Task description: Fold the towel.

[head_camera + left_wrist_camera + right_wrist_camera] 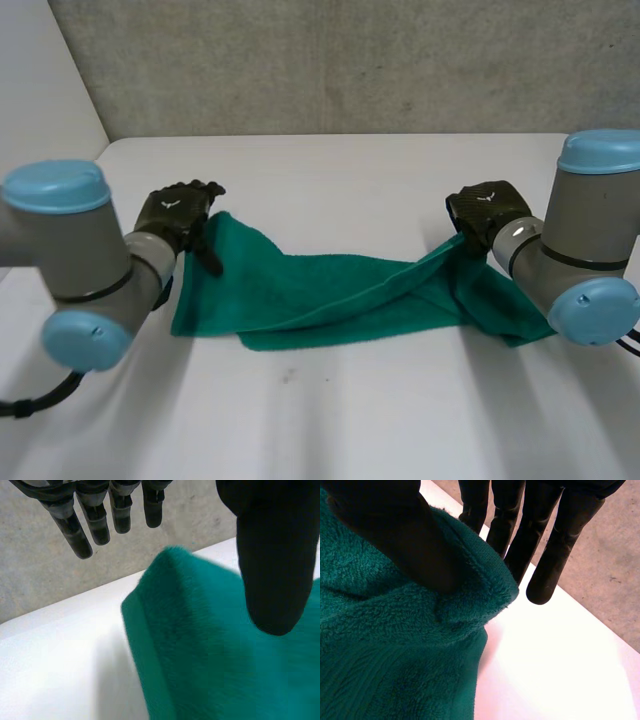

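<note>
Slack is running through the dark green terry-cloth towel [330,290], which is lying lengthwise on the white counter [330,170] between the two arms. It is bunched into a long, loosely creased band, with its ends rising toward the hands at far left and far right.

The right hand [487,212] is pinching the far right corner. Its thumb [395,535] is pressing the plush pile against straight fingers [545,555] behind the ribbed hem, probably so that corner can be carried over for the fold.

The left hand [175,215] is hovering at the far left corner, gripping nothing. Its fingers [75,530] are straight and clear of the cloth, and its thumb [270,555] is lying over it, seemingly lining up a matching hold.

The fabric is looking thick, soft and limp, sagging wherever nothing is supporting it.
</note>
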You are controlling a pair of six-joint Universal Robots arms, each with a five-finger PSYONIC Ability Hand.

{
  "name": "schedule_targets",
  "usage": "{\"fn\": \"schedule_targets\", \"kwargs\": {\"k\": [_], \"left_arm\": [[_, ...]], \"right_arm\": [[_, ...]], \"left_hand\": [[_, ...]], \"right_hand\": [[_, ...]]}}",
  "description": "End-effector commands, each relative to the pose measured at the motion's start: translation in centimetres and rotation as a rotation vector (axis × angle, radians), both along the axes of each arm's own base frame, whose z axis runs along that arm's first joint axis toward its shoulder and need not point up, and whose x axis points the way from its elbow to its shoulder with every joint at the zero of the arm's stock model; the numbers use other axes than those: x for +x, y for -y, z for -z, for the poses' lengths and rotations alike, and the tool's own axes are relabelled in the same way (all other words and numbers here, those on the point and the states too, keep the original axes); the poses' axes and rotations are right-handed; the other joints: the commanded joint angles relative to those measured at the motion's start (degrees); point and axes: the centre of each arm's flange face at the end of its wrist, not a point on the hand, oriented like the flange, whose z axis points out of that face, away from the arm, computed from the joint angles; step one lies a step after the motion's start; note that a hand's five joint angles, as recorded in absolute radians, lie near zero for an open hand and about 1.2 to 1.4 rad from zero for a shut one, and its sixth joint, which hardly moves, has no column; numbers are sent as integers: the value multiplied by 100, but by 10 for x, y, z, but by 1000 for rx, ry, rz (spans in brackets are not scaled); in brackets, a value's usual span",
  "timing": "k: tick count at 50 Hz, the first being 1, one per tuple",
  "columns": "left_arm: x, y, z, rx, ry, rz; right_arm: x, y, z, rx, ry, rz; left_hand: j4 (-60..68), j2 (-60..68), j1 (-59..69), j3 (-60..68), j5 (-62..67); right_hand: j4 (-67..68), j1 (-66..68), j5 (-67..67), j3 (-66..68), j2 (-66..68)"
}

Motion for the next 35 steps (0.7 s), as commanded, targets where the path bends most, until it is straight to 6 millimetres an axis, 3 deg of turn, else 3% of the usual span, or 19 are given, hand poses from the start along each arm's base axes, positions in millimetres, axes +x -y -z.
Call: {"fn": "schedule_targets", "kwargs": {"k": [1,9,21,26,31,35], "left_arm": [[-1,-63,2,61,28,78],[-2,-77,17,124,59,98],[-14,-50,60,202,92,96],[-21,-37,66,191,87,97],[-26,-25,63,159,71,94],[-29,-20,58,138,62,94]], "right_arm": [[-1,0,-2,-2,-2,0],[0,-1,-1,0,-5,-2],[3,-5,3,15,-10,-12],[1,-4,4,16,-12,-9],[-1,-2,4,16,-12,-1],[-1,-2,4,17,-12,-1]], "left_hand": [[642,631,707,585,537],[1349,1338,1414,1292,1244],[1366,1355,1431,1309,1261],[1466,1455,1531,1410,1361],[3297,3286,3362,3241,3192],[3755,3744,3820,3698,3649]], "right_hand": [[1166,2445,1330,1236,1262],[1166,2445,1330,1236,1262],[1166,2445,1330,1236,1262],[1166,2445,1330,1236,1262],[1166,2445,1330,1236,1262],[1166,2445,1330,1236,1262]]}}
